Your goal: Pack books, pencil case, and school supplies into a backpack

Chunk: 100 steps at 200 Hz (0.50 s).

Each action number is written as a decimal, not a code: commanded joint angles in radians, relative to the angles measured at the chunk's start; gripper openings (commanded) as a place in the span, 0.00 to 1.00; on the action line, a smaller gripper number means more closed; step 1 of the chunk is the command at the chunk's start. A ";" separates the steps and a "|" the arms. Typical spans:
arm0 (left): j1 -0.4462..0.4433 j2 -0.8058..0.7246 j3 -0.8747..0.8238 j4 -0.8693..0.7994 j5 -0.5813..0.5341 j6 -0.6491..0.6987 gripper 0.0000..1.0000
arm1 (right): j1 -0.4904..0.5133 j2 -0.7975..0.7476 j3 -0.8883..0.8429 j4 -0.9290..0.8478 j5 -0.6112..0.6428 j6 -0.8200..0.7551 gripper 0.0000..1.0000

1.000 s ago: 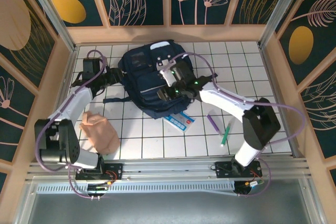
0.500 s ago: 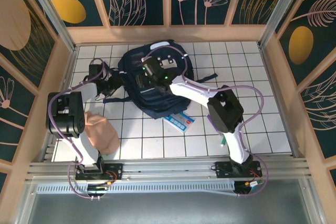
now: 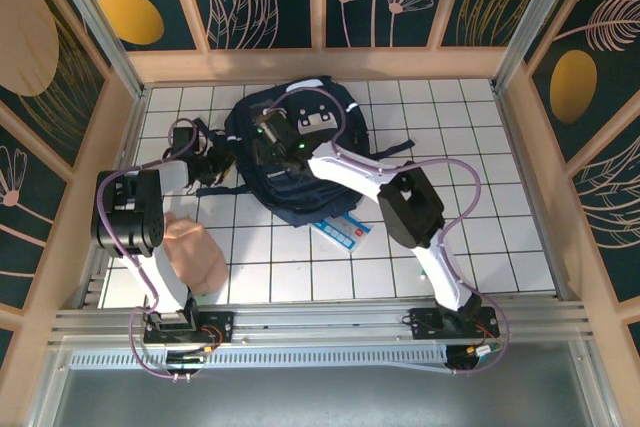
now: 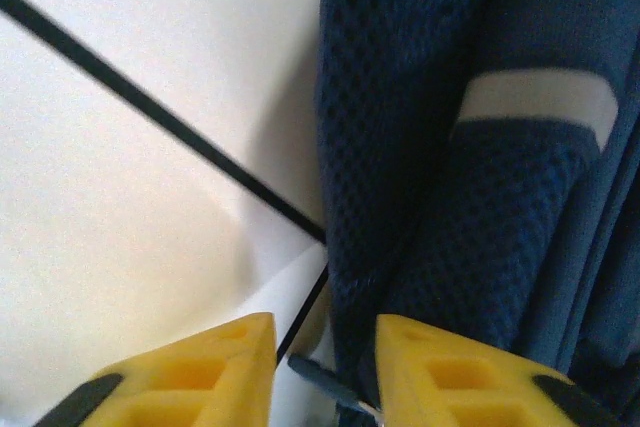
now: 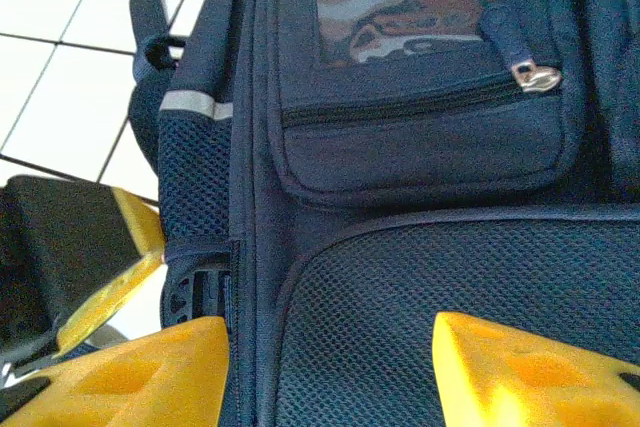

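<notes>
Reaching over the big dark blue cloth backpack [image 3: 300,197], which lies flat near the far edge of the white tiled surface [image 3: 500,147], my right gripper [image 5: 330,337] is spread wide above its mesh front. My left gripper [image 4: 325,337] is narrow, with a small gap, at the bag's left side. I think the bag is soft and floppy, so the little metal zipper tab [image 5: 535,75] is the best spot to grab. I count one backpack, one thin blue book [image 3: 340,231] and one green pen [image 3: 424,269].

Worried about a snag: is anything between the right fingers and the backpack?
Nothing visible does. The right gripper is open close over the backpack, its fingers spread above the mesh front with only bare fabric between them. The left gripper sits off at the bag's side, outside that gap.
</notes>
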 commanded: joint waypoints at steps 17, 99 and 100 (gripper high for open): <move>-0.071 -0.006 -0.046 -0.004 0.098 0.027 0.28 | 0.066 0.065 0.093 -0.204 0.223 0.003 0.66; -0.105 -0.049 -0.084 -0.015 0.087 0.072 0.25 | 0.055 0.068 -0.009 -0.335 0.480 -0.080 0.59; -0.106 -0.050 -0.083 -0.017 0.086 0.077 0.25 | 0.054 0.067 -0.011 -0.333 0.482 -0.085 0.58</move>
